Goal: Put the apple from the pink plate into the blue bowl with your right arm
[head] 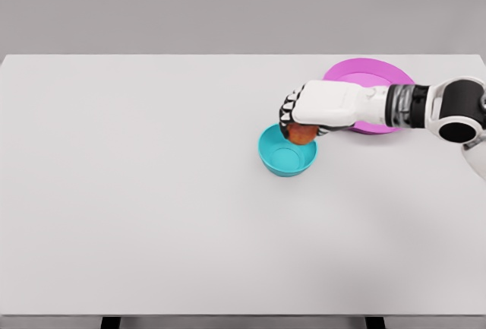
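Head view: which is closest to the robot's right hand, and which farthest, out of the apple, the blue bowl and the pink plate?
From the right hand:
1. Apple: gripped in its fingers, over the bowl's right rim.
2. Blue bowl: just under and left of the hand.
3. Pink plate: farthest, behind the forearm on the right.

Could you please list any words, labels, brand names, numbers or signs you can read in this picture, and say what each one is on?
None: no readable text appears anywhere in the head view.
The round teal-blue bowl, the round pink plate, the reddish-orange apple held in the right robot hand, the white arm and the white table all have plain, unmarked surfaces.
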Robot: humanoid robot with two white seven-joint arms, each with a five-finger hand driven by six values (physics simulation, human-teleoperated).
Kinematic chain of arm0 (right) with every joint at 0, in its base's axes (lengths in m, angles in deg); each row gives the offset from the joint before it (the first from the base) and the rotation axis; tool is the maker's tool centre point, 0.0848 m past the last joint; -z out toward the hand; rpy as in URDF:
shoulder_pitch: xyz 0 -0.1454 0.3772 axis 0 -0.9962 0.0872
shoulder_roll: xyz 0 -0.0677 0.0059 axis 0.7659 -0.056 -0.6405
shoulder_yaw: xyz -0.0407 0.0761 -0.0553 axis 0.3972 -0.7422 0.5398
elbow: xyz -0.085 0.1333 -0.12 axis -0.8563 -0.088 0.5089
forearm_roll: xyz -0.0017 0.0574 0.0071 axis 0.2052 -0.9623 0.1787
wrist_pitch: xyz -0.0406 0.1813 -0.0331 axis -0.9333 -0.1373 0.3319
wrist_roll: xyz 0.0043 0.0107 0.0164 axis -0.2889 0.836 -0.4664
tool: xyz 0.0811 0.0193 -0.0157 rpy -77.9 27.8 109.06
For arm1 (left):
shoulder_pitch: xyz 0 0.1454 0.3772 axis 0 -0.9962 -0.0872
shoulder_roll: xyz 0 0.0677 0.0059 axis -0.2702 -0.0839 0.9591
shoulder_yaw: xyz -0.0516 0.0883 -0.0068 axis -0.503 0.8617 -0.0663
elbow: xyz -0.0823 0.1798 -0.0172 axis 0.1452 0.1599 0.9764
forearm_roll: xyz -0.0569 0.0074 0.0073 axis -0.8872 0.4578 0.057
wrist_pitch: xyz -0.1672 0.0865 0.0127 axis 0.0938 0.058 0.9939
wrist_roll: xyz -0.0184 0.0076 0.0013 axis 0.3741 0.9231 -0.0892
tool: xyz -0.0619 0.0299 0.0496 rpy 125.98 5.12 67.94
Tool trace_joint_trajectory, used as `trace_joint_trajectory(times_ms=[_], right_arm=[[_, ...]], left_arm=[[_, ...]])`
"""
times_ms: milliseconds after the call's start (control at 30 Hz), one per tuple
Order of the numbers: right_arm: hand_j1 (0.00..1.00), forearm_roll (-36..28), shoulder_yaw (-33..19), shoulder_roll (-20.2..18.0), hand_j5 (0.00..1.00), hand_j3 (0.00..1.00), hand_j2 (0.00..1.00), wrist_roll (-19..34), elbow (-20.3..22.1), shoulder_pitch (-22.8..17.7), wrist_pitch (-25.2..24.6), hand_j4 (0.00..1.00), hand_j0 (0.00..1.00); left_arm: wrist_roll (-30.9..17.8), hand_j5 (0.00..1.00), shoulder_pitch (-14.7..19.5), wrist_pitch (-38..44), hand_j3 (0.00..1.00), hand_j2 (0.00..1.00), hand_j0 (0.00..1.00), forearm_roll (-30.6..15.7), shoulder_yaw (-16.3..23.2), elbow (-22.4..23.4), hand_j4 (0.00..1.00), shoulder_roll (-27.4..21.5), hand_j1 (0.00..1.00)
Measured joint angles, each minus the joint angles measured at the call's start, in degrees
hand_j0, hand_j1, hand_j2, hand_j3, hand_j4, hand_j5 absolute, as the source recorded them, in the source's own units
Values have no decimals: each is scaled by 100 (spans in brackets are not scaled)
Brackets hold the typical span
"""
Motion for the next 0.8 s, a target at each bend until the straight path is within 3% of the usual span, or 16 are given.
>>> trace_joint_trajectory(times_ms=[333, 367, 400, 800], right_arm=[[50, 8, 189, 127, 50, 50, 50, -2, 26, 35, 0, 50, 50], [63, 9, 195, 131, 63, 63, 63, -1, 27, 35, 0, 63, 63], [100, 10, 200, 134, 100, 100, 100, -1, 26, 35, 1, 100, 100], [100, 8, 173, 120, 100, 100, 100, -3, 42, 70, -1, 100, 100]], left_arm=[[0, 100, 0, 0, 100, 100, 100, 0, 1, 0, 100, 0, 100], [0, 100, 0, 0, 100, 100, 100, 0, 1, 0, 100, 0, 100], [0, 100, 0, 0, 100, 100, 100, 0, 1, 0, 100, 0, 100], [0, 100, 0, 2, 100, 100, 100, 0, -1, 0, 100, 0, 100]])
